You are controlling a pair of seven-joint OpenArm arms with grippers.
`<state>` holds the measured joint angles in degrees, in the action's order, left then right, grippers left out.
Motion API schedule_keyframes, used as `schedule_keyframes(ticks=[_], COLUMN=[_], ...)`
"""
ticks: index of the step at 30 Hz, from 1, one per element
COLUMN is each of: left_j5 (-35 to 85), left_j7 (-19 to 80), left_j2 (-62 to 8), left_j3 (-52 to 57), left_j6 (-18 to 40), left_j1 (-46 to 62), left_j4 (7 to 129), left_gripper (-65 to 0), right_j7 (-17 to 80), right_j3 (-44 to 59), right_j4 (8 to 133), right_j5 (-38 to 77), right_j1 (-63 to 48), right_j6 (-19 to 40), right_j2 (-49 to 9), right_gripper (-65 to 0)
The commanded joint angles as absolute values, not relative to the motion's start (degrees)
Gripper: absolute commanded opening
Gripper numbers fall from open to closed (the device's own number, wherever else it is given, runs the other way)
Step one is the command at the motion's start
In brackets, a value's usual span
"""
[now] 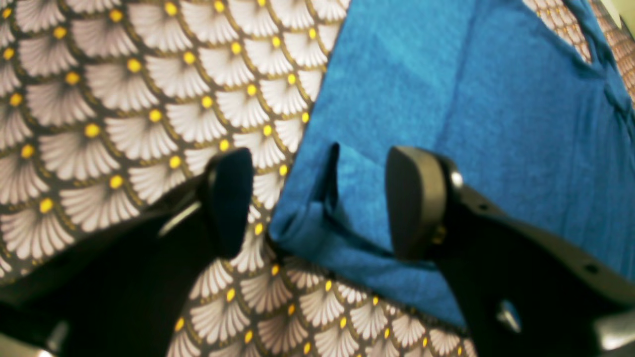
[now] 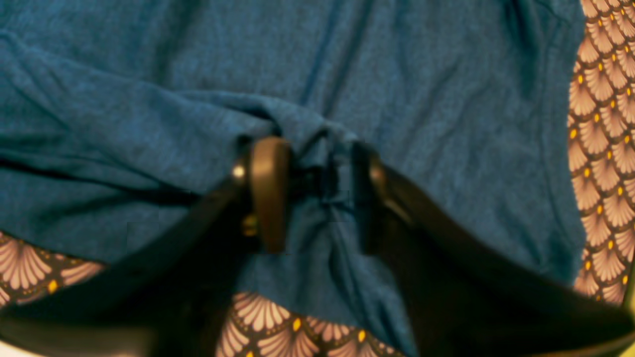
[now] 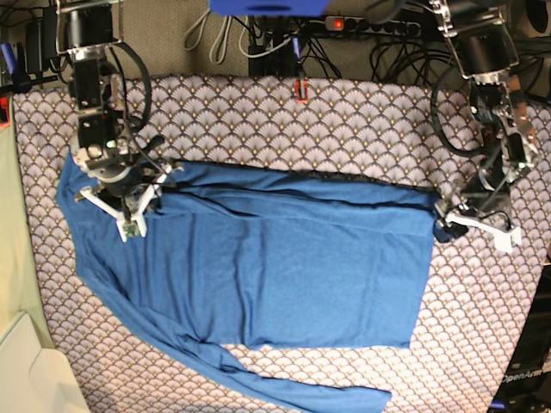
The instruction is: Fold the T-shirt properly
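1. T-shirt (image 3: 284,267): we find it spread nearly flat across the middle of the tablecloth (image 3: 344,120), with its far long edge already turned over onto the body and one long sleeve trailing along the near edge.
2. We judge it light, soft and limp; the knit wrinkles readily and will sag and drag where unsupported, so it needs holds at two well-separated points.
3. Our left gripper (image 1: 317,203) sits at the T-shirt's corner on the base view's right; its fingers (image 1: 414,198) are spread, straddling a small rolled lip of cloth without pinching it.
4. Our right gripper (image 2: 317,193) hovers above the T-shirt's opposite end, near the shoulder; a bunched ridge of fabric stands between its fingers (image 2: 268,193), which look parted, though we cannot tell whether they grip it.
5. We would take hold at doubled edges and corners, where layers gather thickly enough to pinch without slipping.
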<state>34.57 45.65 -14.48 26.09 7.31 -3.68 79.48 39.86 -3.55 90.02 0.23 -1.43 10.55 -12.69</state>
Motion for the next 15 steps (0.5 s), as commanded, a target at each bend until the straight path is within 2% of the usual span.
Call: schedule_keyframes(ticks=[1, 4, 9, 15], left_j5=[35.21, 35.3, 35.3, 35.3], left_j7=[44.35, 44.35, 44.35, 43.82], left_j2=[-16.04, -16.31, -16.04, -14.55], left_j3=[26.33, 26.33, 26.33, 26.15], left_j6=[7.43, 7.43, 7.6, 7.78], left_j1=[-4.88, -4.53, -2.42, -0.66], left_j4=[80.4, 80.4, 80.4, 79.08], left_gripper=[-23.2, -23.2, -23.1, -23.1], right_j7=[38.81, 38.81, 38.81, 38.73], right_j3=[-3.21, -3.21, -2.86, -2.86], right_j4=[91.38, 91.47, 94.2, 103.08], right_j5=[0.04, 0.04, 0.04, -0.04], right_j1=[0.04, 0.04, -1.8, -6.2], right_j6=[10.24, 10.24, 10.24, 10.24], right_j2=[-13.14, -12.88, -12.97, -12.97], right_gripper=[-38.0, -34.0, -33.5, -33.5])
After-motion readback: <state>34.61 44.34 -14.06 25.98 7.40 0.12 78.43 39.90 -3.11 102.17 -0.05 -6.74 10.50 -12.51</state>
